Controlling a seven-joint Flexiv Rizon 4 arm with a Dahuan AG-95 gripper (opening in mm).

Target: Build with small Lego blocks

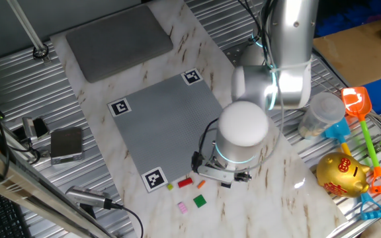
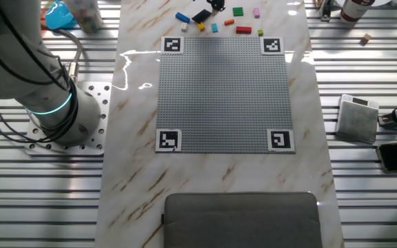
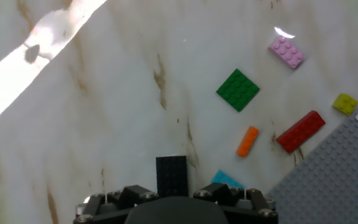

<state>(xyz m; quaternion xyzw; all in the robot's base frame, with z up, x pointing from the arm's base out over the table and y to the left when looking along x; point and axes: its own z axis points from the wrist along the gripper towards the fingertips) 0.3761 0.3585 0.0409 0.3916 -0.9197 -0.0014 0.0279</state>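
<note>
The small Lego blocks lie loose on the marble beside the grey baseplate (image 3: 334, 180). The hand view shows a green plate (image 3: 238, 89), a pink brick (image 3: 286, 51), a yellow one (image 3: 345, 103), a red one (image 3: 301, 131), an orange one (image 3: 248, 141) and a light blue one (image 3: 227, 180). A black brick (image 3: 171, 175) sits at the centre of my gripper (image 3: 173, 198). Its near end is hidden under the gripper body. My fingers are visible. The other fixed view has the gripper (image 2: 216, 5) at the black brick (image 2: 200, 16), with a blue brick (image 2: 182, 16) to its left.
The baseplate (image 1: 170, 125) has black-and-white markers at its corners. A grey pad (image 1: 118, 39) lies beyond it. A small grey box (image 1: 66, 144) sits on the metal slats at the left. A gold piggy bank (image 1: 341, 173) and plastic beach toys (image 1: 359, 106) are at the right.
</note>
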